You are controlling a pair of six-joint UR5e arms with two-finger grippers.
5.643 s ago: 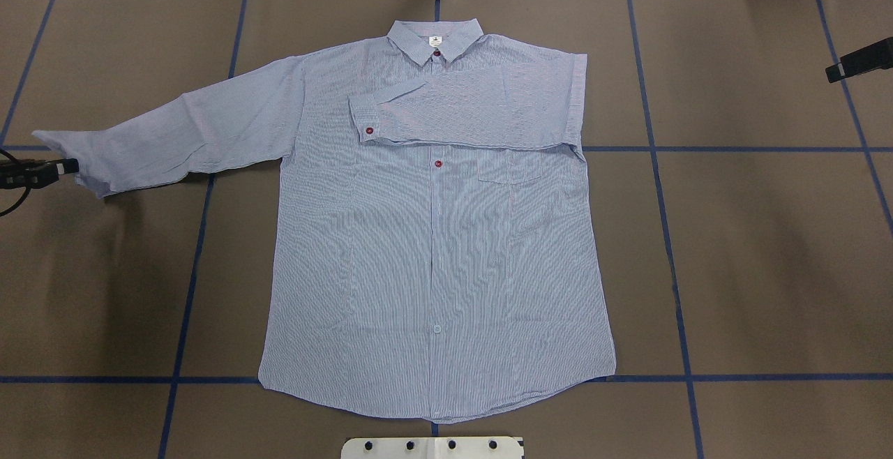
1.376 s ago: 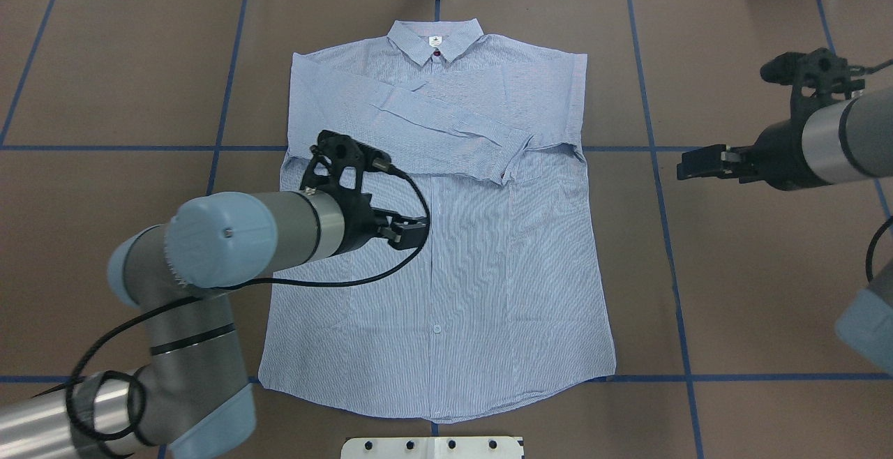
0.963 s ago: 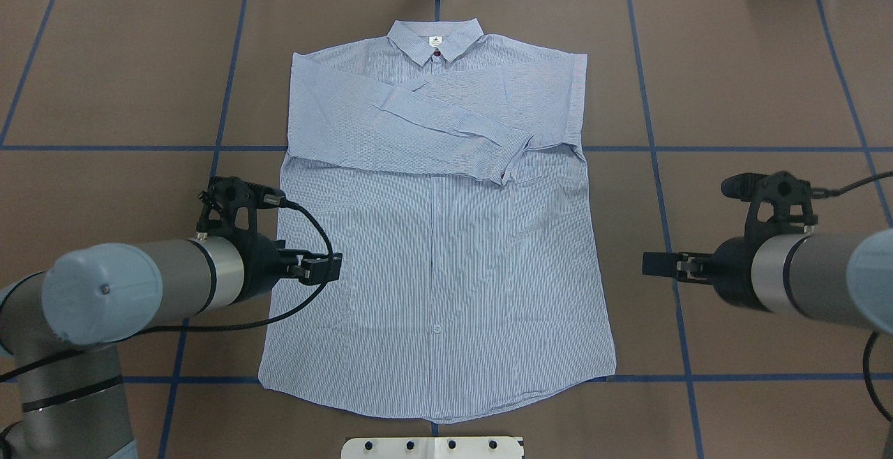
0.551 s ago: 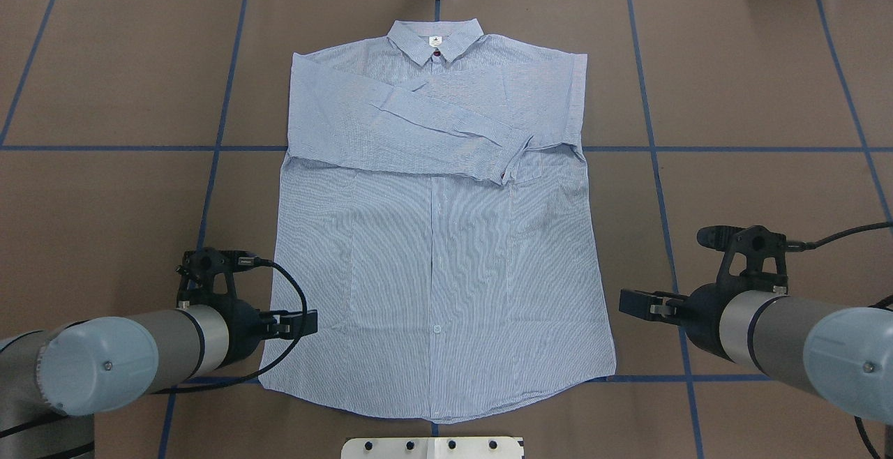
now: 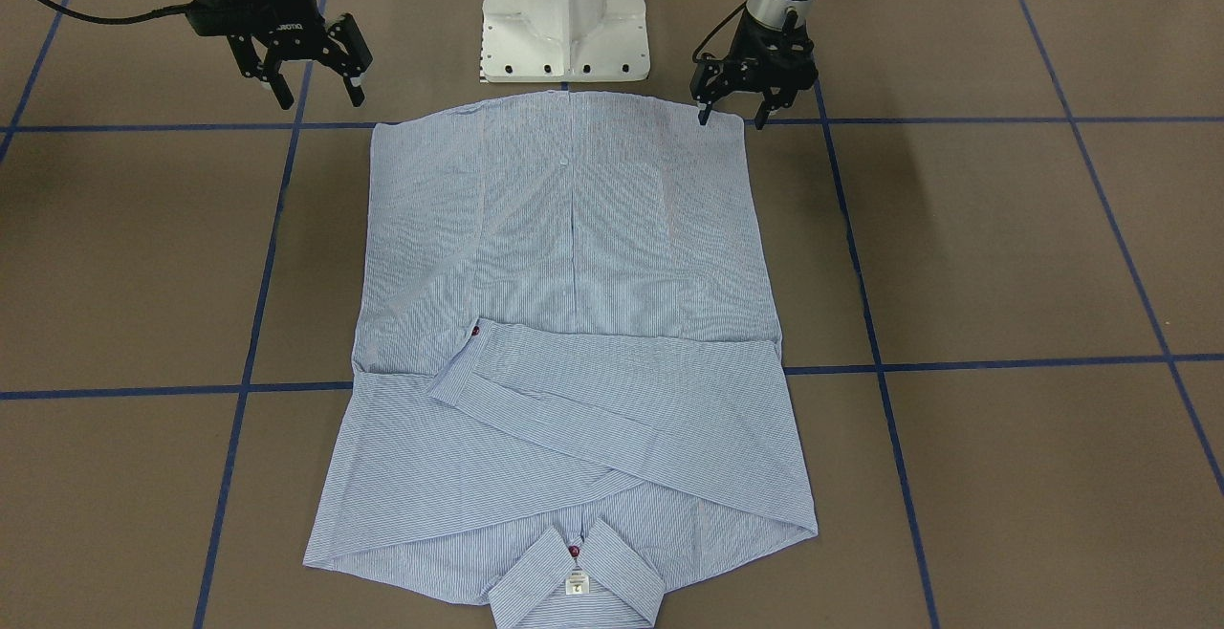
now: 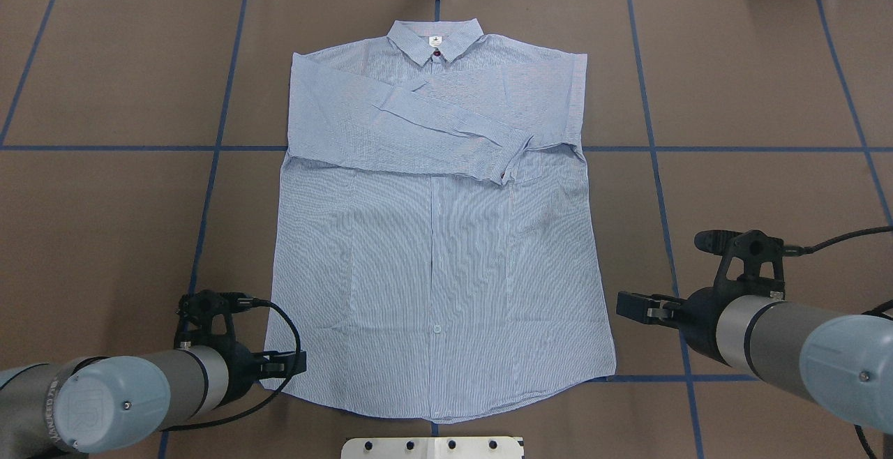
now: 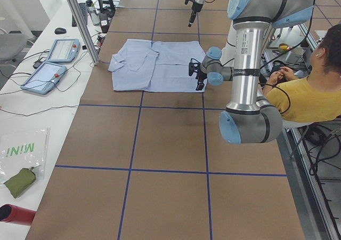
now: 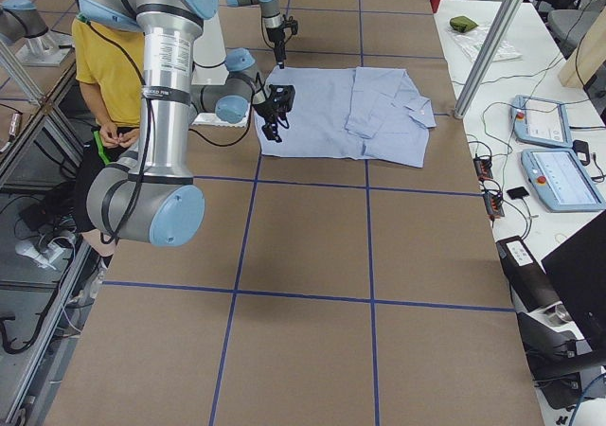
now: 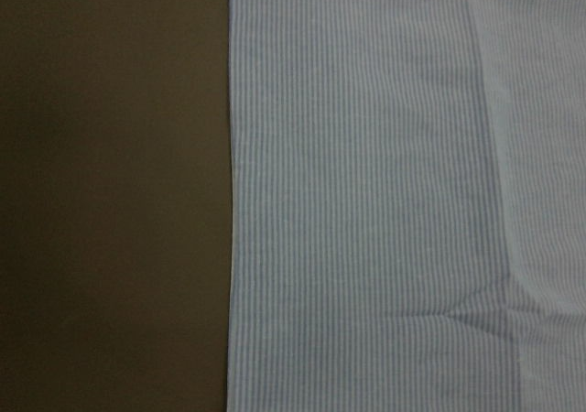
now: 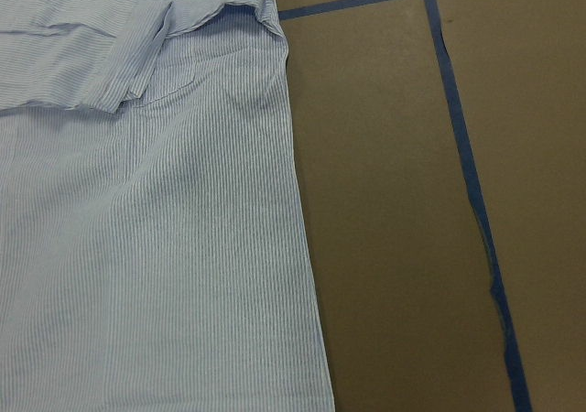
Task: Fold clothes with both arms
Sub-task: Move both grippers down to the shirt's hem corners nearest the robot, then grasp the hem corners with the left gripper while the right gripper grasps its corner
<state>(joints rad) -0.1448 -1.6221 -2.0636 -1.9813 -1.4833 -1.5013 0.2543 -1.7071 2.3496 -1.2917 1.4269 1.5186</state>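
Note:
The light blue-and-white striped shirt (image 6: 432, 236) lies flat and face up on the brown table, collar (image 6: 435, 39) at the far side and both sleeves folded across the chest. My left gripper (image 6: 289, 363) is open, low over the hem's left corner, and in the front view this left gripper (image 5: 732, 120) has its fingertips straddling that corner. The left wrist view shows the shirt's edge (image 9: 366, 201) from close up. My right gripper (image 6: 628, 303) is open and empty, just off the shirt's right edge near the hem. In the front view this right gripper (image 5: 321, 96) hangs clear of the cloth.
The white pedestal base (image 5: 564, 8) stands just behind the hem. Blue tape lines (image 6: 656, 148) grid the table. A seated person in a yellow top (image 7: 303, 96) is beside the robot. Control tablets (image 7: 53, 64) and a metal post (image 7: 80, 21) stand past the collar end.
The left sleeve, spread out at first, now lies folded across the chest. Both arms swung in and toward the hem. Lately the left gripper dropped to the hem corner, while the right barely moved.

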